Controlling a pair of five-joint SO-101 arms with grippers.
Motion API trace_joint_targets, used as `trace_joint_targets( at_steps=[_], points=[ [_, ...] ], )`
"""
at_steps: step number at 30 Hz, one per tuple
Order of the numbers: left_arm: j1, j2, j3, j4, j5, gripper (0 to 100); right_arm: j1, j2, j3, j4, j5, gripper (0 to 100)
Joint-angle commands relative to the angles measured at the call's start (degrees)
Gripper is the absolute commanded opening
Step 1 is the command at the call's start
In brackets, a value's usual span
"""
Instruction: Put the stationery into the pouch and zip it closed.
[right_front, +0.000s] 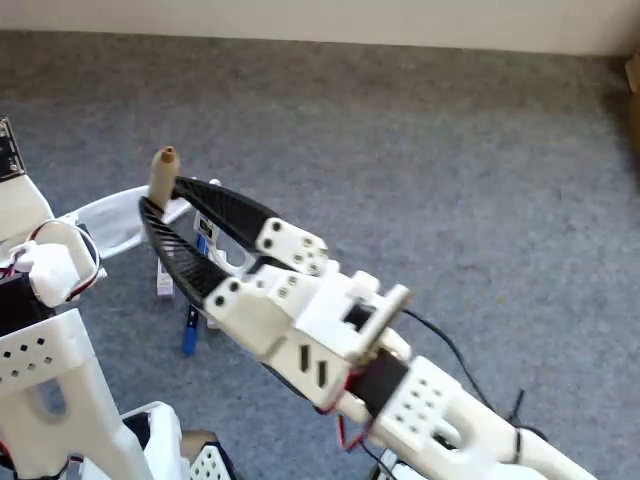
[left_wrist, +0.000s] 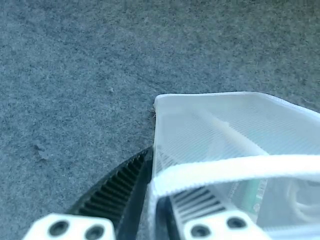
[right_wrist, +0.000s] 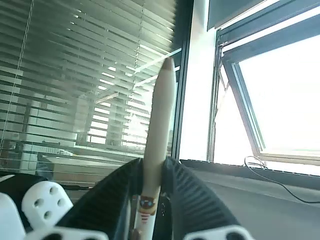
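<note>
The cream pen (right_wrist: 159, 115) stands upright, long axis near vertical, rounded end up and rising clear past the fingertips of the right gripper (right_front: 158, 200), whose black jaws are clamped on its lower barrel above the grey surface (right_front: 450, 150). Just beside it, the white mesh pouch (left_wrist: 225, 130) has its rim pinched tight in the left gripper (left_wrist: 152, 172); a blue pen (right_front: 188, 335) lies on the surface beneath

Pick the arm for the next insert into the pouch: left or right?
Right. The right gripper is shut on the pen, which is raised close by the pouch in the high view. The left gripper is clamped on the pouch's rim, so it likely serves best as the holder.
</note>
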Motion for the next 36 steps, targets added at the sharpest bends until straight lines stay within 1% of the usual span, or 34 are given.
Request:
trace_joint_targets(
  at_steps=[1,8,11,13,16,18,22,31,36],
  points=[
    [-1.01,1.1,0.84,-0.7,0.35,1,-1.54,5.93,-0.57,-7.78,1.32,0.4],
    [-1.01,1.1,0.84,-0.7,0.35,1,-2.77,15.69,-0.57,-15.87,1.41,0.4],
    [-1.01,1.1,0.92,-0.7,0.35,1,-4.18,19.03,-0.48,-16.66,1.58,0.4],
    [-1.01,1.1,0.92,-0.7,0.35,1,-5.49,20.97,-0.31,-16.66,4.66,0.4],
    [-1.01,1.1,0.92,-0.7,0.35,1,-7.96,23.6,0.04,-16.48,12.48,0.4],
    [-1.01,1.1,0.92,-0.7,0.35,1,-9.27,24.92,0.92,-16.48,16.26,0.4],
    [-1.01,1.1,0.92,-0.7,0.35,1,-10.95,26.07,2.59,-16.48,20.84,0.4],
    [-1.01,1.1,0.92,-0.7,0.35,1,-10.42,23.96,2.68,-16.48,21.27,0.4],
    [-1.01,1.1,0.92,-0.7,0.35,1,-4.97,21.85,2.68,-16.75,21.1,0.4]
  ],
)
